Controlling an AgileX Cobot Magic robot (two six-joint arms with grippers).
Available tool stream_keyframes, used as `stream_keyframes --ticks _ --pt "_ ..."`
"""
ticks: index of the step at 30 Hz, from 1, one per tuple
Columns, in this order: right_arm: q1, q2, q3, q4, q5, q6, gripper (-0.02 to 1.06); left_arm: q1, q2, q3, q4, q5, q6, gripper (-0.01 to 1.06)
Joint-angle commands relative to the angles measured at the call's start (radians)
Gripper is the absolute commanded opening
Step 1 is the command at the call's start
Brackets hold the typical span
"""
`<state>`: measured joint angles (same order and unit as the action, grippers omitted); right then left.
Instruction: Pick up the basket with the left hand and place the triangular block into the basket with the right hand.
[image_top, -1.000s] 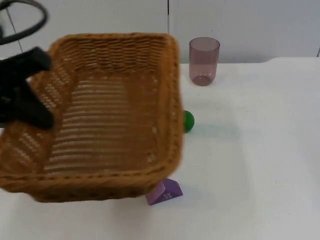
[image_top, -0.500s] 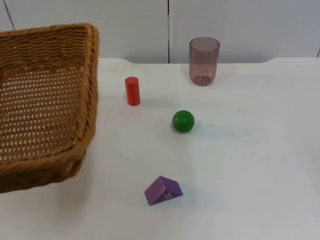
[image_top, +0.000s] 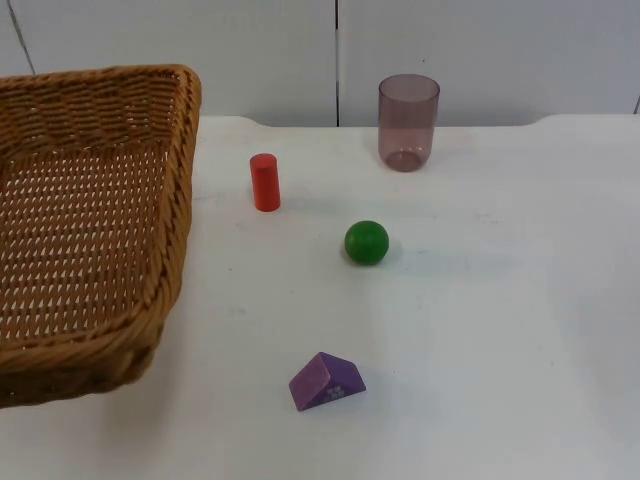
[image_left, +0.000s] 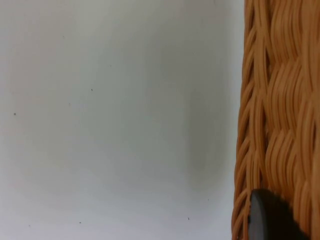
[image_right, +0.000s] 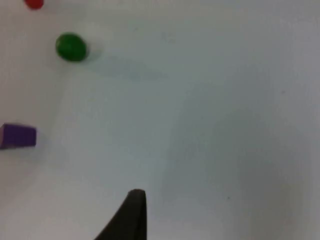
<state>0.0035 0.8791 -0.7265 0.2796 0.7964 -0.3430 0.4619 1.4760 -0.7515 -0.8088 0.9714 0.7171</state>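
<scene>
- Left gripper (image_left: 270, 215) pinches the basket (image_top: 90, 220) rim, holding it up as a target
- Right gripper (image_right: 131, 216), grip unclear, hangs short of the triangular block (image_top: 327, 380)

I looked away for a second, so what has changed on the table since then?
The brown wicker basket swung from the middle of the table to its left side, uncovering the red cylinder and the whole green ball. A left gripper fingertip lies against its weave. The purple triangular block and tinted plastic cup stayed put.
</scene>
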Motion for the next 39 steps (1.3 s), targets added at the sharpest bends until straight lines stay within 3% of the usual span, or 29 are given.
stream_keyframes --ticks 1,8,10,11,16,23,31,39 --pt "0.027 0.055 -0.017 0.047 0.022 -0.075 1.05 0.004 -0.015 0.001 -0.026 0.017 0.001 0.0" --pt "0.292 0.261 -0.14 -0.064 0.021 -0.079 1.02 0.004 -0.011 0.001 -0.026 0.017 0.001 0.0" --pt "0.432 0.35 -0.187 -0.134 0.012 -0.124 1.0 0.004 -0.011 0.001 -0.026 0.017 0.001 0.0" --pt "0.432 0.35 -0.187 -0.134 0.012 -0.124 1.0 0.004 -0.011 0.001 -0.026 0.017 0.001 0.0" --pt "0.644 0.534 -0.283 -0.173 -0.036 -0.26 1.0 0.004 -0.011 0.001 -0.026 0.017 0.001 0.0" --pt "0.74 0.734 -0.378 -0.173 -0.06 -0.363 1.0 0.004 -0.011 0.001 -0.021 0.027 -0.002 0.0" --pt "0.741 0.914 -0.413 -0.173 -0.149 -0.518 1.0 0.004 -0.011 0.001 -0.007 0.025 -0.011 0.0" --pt "0.741 1.005 -0.419 -0.173 -0.259 -0.578 1.0 0.004 -0.011 0.001 -0.002 0.029 -0.015 0.0"
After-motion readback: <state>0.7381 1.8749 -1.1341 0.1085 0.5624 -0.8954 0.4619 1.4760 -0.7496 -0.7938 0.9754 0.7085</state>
